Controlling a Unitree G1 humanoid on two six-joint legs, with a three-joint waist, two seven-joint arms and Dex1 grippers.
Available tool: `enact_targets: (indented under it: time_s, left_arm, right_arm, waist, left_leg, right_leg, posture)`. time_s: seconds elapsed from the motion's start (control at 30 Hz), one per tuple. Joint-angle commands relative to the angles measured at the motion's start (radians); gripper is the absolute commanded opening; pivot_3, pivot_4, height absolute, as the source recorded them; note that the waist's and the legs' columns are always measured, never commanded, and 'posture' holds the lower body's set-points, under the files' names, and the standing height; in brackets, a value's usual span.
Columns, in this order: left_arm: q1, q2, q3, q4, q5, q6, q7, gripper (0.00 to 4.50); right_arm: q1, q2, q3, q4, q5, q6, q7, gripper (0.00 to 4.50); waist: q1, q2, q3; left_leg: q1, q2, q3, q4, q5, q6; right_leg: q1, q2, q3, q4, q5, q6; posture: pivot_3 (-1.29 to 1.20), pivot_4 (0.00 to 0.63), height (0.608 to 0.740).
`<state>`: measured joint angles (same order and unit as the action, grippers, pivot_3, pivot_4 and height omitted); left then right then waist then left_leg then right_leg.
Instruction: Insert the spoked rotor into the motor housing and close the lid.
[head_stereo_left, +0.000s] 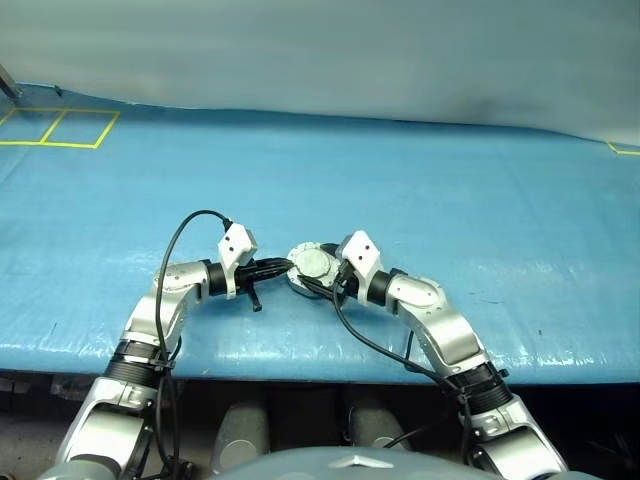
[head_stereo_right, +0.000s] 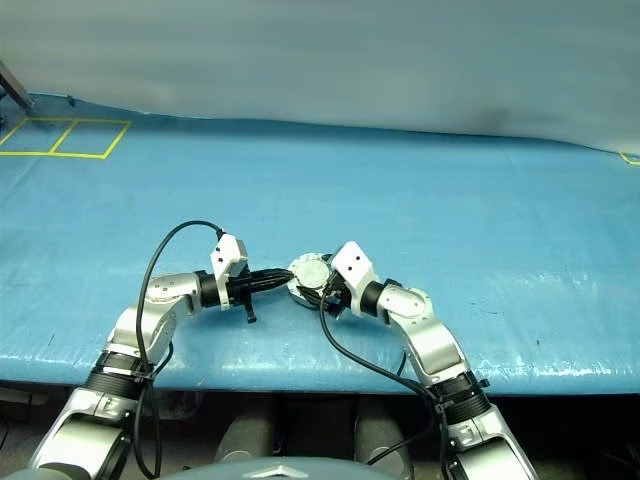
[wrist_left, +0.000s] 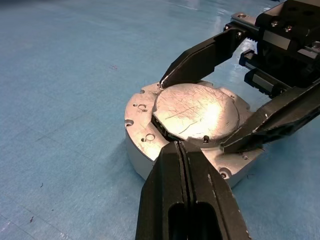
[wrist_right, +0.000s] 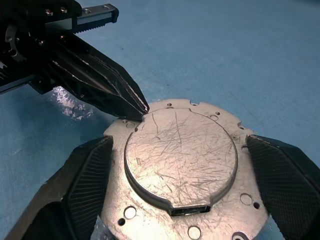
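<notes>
Evidently, head views: the motor housing (head_stereo_left: 311, 268) is seen on the blue table cover (head_stereo_left: 480, 200) near the front edge, between the two arms, so that both can work on it at once.
Left gripper, head views: the left gripper (head_stereo_left: 287, 266) is brought in level from the left with its fingers pressed together, the tip at the housing's rim.
Right gripper, head views: the right gripper (head_stereo_right: 316, 284) is set against the housing from the right, its fingers spread round the body.
Left wrist view: the closed fingers (wrist_left: 186, 196) are laid as one narrow point against the lid (wrist_left: 196, 111), which sits in the housing top (wrist_left: 140, 120); this is judged a push to seat it. The near edge looks not quite flush.
Right wrist view: the wide-spread pads (wrist_right: 90, 175) are placed on either side of the housing (wrist_right: 232, 207), close by or touching; contact cannot be told. They are judged to brace it against the push.
Rotor: the spoked rotor is presumably under the lid, hidden.
Yellow markings (head_stereo_left: 60, 128): far off at the table's left corner, not involved.
</notes>
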<state>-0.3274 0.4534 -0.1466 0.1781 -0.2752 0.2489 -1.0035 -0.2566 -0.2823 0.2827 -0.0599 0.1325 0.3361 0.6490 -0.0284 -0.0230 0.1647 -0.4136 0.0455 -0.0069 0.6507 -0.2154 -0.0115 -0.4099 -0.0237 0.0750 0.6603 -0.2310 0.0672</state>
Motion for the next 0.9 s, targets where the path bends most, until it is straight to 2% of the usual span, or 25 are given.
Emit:
enact_targets:
  time_s: [0.03, 0.13, 0.3, 0.67, 0.9]
  left_arm:
    - [0.016, 0.0, -0.016, -0.013, 0.01, 0.01, -0.005, 0.0]
    - [0.016, 0.0, -0.017, -0.013, 0.01, 0.01, -0.009, 0.0]
    - [0.018, 0.001, -0.018, -0.02, 0.007, 0.009, -0.013, 0.0]
    - [0.027, -0.002, -0.012, -0.023, 0.003, -0.007, -0.012, 0.0]
    - [0.027, -0.004, -0.008, -0.025, 0.004, -0.016, -0.008, 0.0]
  right_arm:
    - [0.008, 0.006, -0.037, -0.065, 0.028, -0.007, -0.009, 4.46]
    - [0.011, 0.032, -0.089, -0.117, 0.084, 0.024, -0.031, 4.46]
    - [0.029, 0.098, -0.241, -0.203, 0.277, 0.164, -0.093, 4.46]
    - [0.174, 0.14, -0.627, -0.187, 0.789, 0.655, -0.29, 4.46]
    - [0.223, 0.198, -0.631, -0.116, 0.904, 0.762, -0.361, 4.46]
  waist:
    - [0.0, 0.0, 0.0]
    - [0.0, 0.0, 0.0]
    - [0.002, 0.0, 0.0]
    - [0.002, 0.001, 0.0]
    - [-0.006, 0.001, 0.0]
  left_leg:
    - [0.0, 0.0, 0.0, 0.0, 0.0, 0.0]
    - [-0.001, 0.0, 0.0, 0.0, 0.0, 0.0]
    - [-0.001, 0.0, 0.0, 0.0, 0.0, 0.0]
    - [-0.001, 0.0, -0.001, -0.003, 0.0, 0.0]
    - [-0.001, 0.0, -0.001, -0.003, 0.0, 0.0]
  right_leg:
    - [0.0, 0.0, 0.0, 0.0, 0.0, 0.0]
    - [-0.001, 0.0, 0.0, 0.0, 0.0, 0.0]
    - [-0.001, 0.0, 0.0, 0.0, 0.0, 0.0]
    - [-0.002, 0.0, 0.0, -0.001, -0.001, -0.001]
    - [-0.002, 0.0, 0.0, -0.001, -0.001, -0.001]
  posture:
    - [0.0, 0.15, 0.74]
    - [0.0, 0.15, 0.74]
    - [0.0, 0.15, 0.74]
    - [0.0, 0.15, 0.74]
    - [0.0, 0.15, 0.74]
